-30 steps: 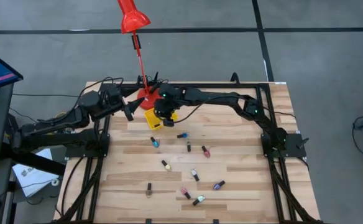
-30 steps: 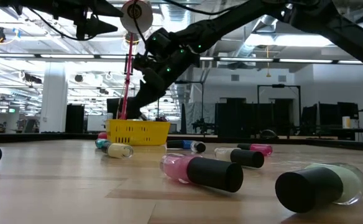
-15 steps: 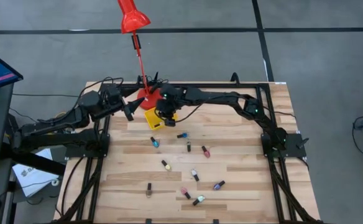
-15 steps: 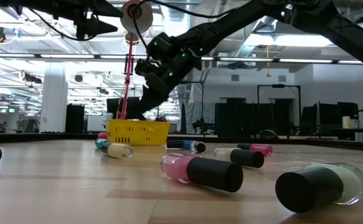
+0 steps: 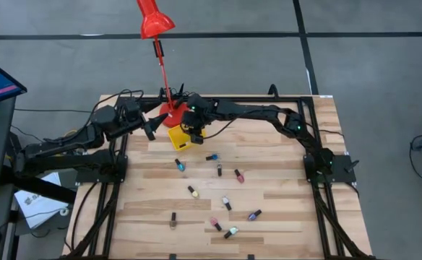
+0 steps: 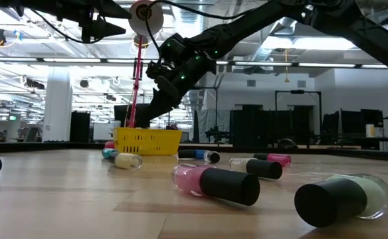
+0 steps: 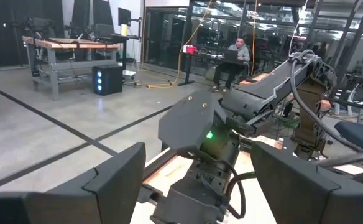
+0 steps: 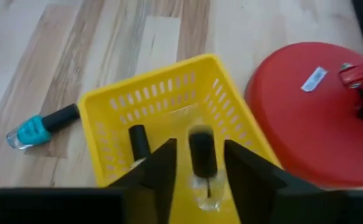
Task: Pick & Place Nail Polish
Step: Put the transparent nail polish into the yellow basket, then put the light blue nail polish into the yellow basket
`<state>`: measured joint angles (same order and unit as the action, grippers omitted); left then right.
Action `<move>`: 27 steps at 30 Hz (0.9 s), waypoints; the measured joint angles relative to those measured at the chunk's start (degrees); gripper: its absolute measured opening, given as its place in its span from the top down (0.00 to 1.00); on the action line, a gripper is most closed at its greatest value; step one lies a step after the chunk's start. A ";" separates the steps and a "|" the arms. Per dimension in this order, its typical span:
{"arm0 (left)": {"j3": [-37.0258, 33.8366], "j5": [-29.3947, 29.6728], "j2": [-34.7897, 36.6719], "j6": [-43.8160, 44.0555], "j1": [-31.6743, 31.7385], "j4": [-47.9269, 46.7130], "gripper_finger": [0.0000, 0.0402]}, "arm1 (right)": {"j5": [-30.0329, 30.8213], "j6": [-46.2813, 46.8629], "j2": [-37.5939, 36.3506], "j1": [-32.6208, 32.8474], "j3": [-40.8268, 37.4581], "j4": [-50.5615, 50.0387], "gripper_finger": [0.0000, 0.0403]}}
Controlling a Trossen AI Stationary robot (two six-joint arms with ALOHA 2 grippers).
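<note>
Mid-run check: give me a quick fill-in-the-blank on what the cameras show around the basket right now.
1. The right gripper hangs over the ____ basket.
2. The teal nail polish bottle lies ____ the basket, on the table.
3. The lamp base next to the basket is ____.
4. The left gripper, waiting near the table's far left corner, has its fingers ____.

Missing words: yellow; outside; red; open.

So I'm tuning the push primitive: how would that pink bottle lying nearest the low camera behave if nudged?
The pink bottle lies on its side with a round dark cap, so it would probably roll. It looks small, likely light enough to skid on the smooth table. The body looks glassy, so possibly slippery.
</note>
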<state>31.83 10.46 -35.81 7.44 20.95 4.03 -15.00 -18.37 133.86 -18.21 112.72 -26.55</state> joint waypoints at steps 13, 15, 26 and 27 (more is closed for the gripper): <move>0.00 -4.08 0.13 -0.16 0.01 -0.29 0.28 | -4.52 -2.86 -19.81 -6.33 6.61 -12.78 0.48; 0.00 -6.17 0.03 -0.91 0.02 -1.20 0.28 | -4.91 -3.68 -25.89 -8.66 6.54 -17.02 0.50; 0.02 -15.19 -13.93 -11.96 -9.35 -9.53 0.28 | -6.58 -3.55 -54.21 -15.89 6.48 -37.41 0.58; 0.02 -15.42 -16.12 -13.15 -10.38 -9.47 0.28 | -6.60 -2.94 -56.30 -15.99 6.47 -38.66 0.58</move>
<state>31.86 -4.96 -51.93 -5.70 10.57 -5.44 -21.61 -21.31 77.56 -34.20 119.19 -65.20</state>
